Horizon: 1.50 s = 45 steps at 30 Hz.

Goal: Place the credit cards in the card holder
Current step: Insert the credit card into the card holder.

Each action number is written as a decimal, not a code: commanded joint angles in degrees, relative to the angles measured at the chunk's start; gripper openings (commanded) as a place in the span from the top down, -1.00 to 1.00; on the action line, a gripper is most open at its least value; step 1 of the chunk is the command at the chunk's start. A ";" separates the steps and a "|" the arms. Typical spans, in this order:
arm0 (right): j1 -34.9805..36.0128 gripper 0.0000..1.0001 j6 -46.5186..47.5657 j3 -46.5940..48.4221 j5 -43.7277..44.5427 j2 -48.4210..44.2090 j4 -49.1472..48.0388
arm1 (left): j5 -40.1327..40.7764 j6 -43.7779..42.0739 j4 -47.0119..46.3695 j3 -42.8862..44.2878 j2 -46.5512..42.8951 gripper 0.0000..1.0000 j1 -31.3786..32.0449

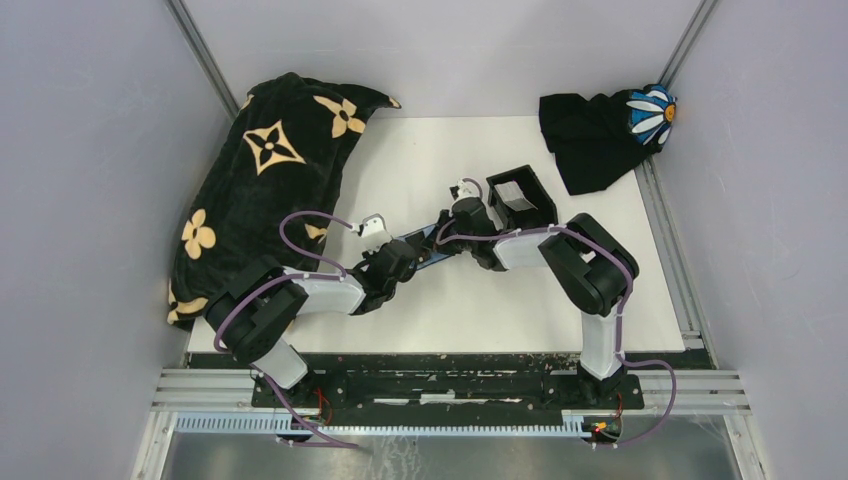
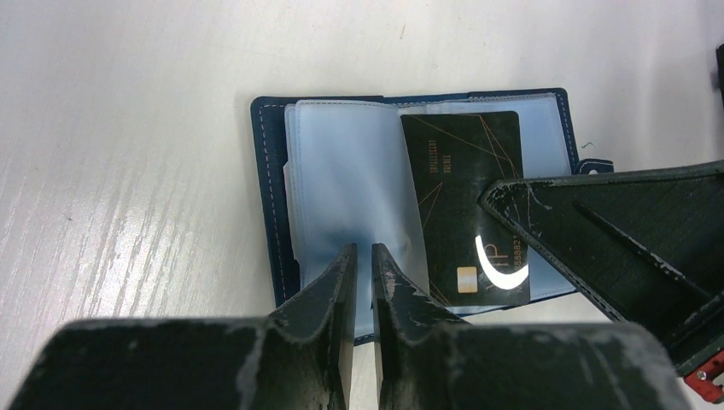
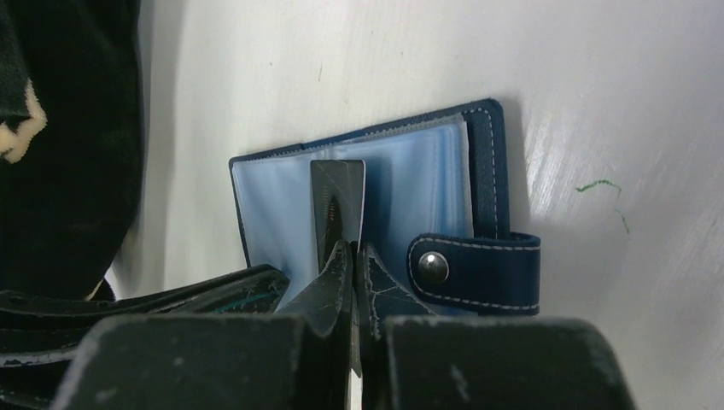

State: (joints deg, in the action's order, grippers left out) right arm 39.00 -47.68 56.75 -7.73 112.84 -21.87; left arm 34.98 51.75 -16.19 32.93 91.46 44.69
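my left end effector [image 2: 364, 252] sits at the near edge of the card holder [image 2: 269, 171], which lies open and flat on the white surface [image 2: 128, 171] between my two arms. its fingers are drawn in to a narrow slit and clamped on a clear sleeve [image 2: 341, 188] of the card holder, whose leaf curves up off the lighter blue inside towards the tips.

my right end effector [image 3: 353, 248] is pressed together on a dark credit card [image 2: 461, 188] with thin gold lines and a chip. the card rests over the right half of the open card holder, against the clear pockets. from the right wrist it shows edge-on, rising from between my fingers, with the snap tab [image 3: 474, 272] just beside them.

behind my right arm a black tray [image 1: 530, 172] stands on the surface with something pale [image 1: 514, 196] inside. a black cloth with tan flowers [image 1: 270, 190] is heaped at the far left, and another dark cloth with a daisy [image 1: 600, 140] lies at the far right corner.
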 commanded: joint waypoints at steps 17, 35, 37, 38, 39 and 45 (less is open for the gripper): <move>2.48 0.98 -1.09 -4.24 -4.22 2.51 4.37 | -1.74 -0.89 5.25 -0.83 1.47 0.55 -0.88; 3.85 0.98 -1.94 -2.08 -3.20 7.77 3.51 | 2.32 -0.88 14.76 -0.04 -10.44 0.39 -0.83; 3.81 0.98 -1.94 -2.18 -3.04 8.03 3.41 | 3.52 -0.36 16.12 -0.37 -12.47 0.35 -0.83; 3.80 0.98 -1.85 -2.23 -3.04 8.06 3.41 | 4.03 -0.07 16.63 -0.70 -13.36 0.34 -0.86; 3.82 0.98 -1.86 -2.16 -2.98 8.14 3.49 | 4.48 0.15 17.01 -1.13 -14.23 0.34 -0.88; 3.80 0.98 -1.33 -1.75 -2.83 7.74 4.25 | 8.23 2.37 19.51 -4.55 -18.41 0.38 -0.83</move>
State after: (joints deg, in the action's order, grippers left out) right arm 41.89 -52.40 56.47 -11.97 116.99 -29.10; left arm 37.98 51.72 0.78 30.59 75.55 43.94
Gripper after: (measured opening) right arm 0.014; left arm 0.322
